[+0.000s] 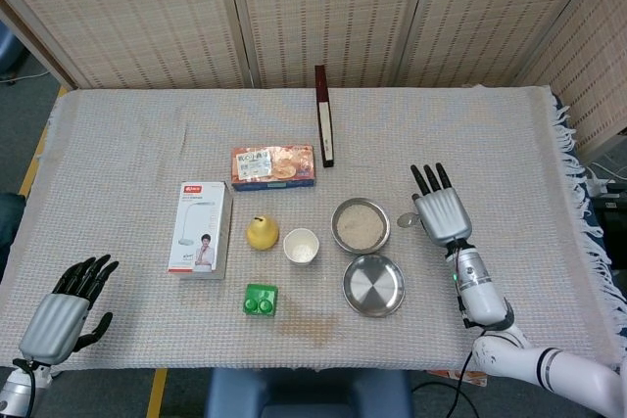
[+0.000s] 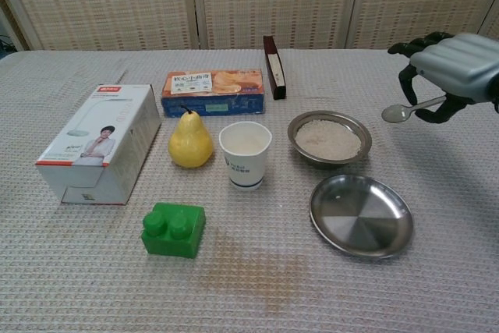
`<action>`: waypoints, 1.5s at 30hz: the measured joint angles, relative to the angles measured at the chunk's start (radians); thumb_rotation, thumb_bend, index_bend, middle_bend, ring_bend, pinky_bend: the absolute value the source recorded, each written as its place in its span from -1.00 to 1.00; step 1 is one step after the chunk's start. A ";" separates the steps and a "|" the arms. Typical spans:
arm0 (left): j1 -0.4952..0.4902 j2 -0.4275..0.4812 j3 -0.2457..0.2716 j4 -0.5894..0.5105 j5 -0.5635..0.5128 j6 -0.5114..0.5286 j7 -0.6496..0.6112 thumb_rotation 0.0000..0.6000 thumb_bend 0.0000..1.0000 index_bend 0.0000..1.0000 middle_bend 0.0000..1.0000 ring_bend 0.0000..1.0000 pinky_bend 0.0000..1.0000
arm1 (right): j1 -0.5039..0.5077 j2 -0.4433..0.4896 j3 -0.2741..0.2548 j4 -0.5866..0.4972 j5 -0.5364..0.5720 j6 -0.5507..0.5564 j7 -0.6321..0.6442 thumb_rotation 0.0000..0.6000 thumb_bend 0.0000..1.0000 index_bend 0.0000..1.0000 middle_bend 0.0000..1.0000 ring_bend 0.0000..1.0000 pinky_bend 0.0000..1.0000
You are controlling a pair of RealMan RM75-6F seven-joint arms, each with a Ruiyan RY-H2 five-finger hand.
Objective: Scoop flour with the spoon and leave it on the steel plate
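Observation:
My right hand [image 1: 443, 212] [image 2: 451, 67] holds a metal spoon [image 2: 405, 110] [image 1: 406, 221] in the air, its bowl pointing left, just right of the steel bowl of flour [image 1: 361, 225] [image 2: 329, 137]. The empty steel plate [image 1: 373, 285] [image 2: 361, 215] lies on the cloth just in front of that bowl. My left hand [image 1: 69, 307] hangs at the table's near left corner with fingers apart and nothing in it, far from everything.
A paper cup [image 2: 245, 153], yellow pear [image 2: 190, 141], green block [image 2: 174, 229], white lamp box [image 2: 100, 142], biscuit box [image 2: 213, 91] and dark upright case [image 2: 273, 66] stand left of and behind the bowl.

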 measured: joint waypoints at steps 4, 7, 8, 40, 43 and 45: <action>0.001 0.005 0.002 -0.001 0.005 0.005 -0.011 1.00 -0.18 -1.00 -1.00 -1.00 -0.78 | 0.059 -0.028 0.009 -0.021 0.050 0.002 -0.163 1.00 -0.16 0.41 -0.94 -1.00 -1.00; 0.002 0.010 0.004 -0.003 0.010 0.009 -0.018 1.00 -0.18 -1.00 -1.00 -1.00 -0.78 | 0.104 -0.061 0.007 -0.019 0.084 0.009 -0.287 1.00 -0.16 0.41 -0.94 -1.00 -1.00; 0.002 0.011 0.005 -0.002 0.012 0.010 -0.021 1.00 -0.18 -1.00 -1.00 -1.00 -0.78 | 0.117 -0.071 0.004 -0.016 0.093 0.011 -0.323 1.00 -0.16 0.41 -0.94 -1.00 -1.00; -0.002 0.014 0.007 -0.001 0.009 -0.003 -0.029 1.00 -0.17 -1.00 -1.00 -1.00 -0.78 | 0.261 -0.254 -0.147 0.098 0.156 0.059 -0.654 1.00 -0.14 0.46 -0.94 -1.00 -1.00; -0.003 0.015 0.007 -0.002 0.009 -0.004 -0.030 1.00 -0.17 -1.00 -1.00 -1.00 -0.78 | 0.260 -0.257 -0.146 0.098 0.161 0.051 -0.634 1.00 -0.14 0.46 -0.94 -1.00 -1.00; -0.003 0.016 0.007 -0.002 0.009 -0.004 -0.032 1.00 -0.17 -1.00 -1.00 -1.00 -0.78 | 0.259 -0.259 -0.145 0.098 0.164 0.048 -0.622 1.00 -0.14 0.46 -0.94 -1.00 -1.00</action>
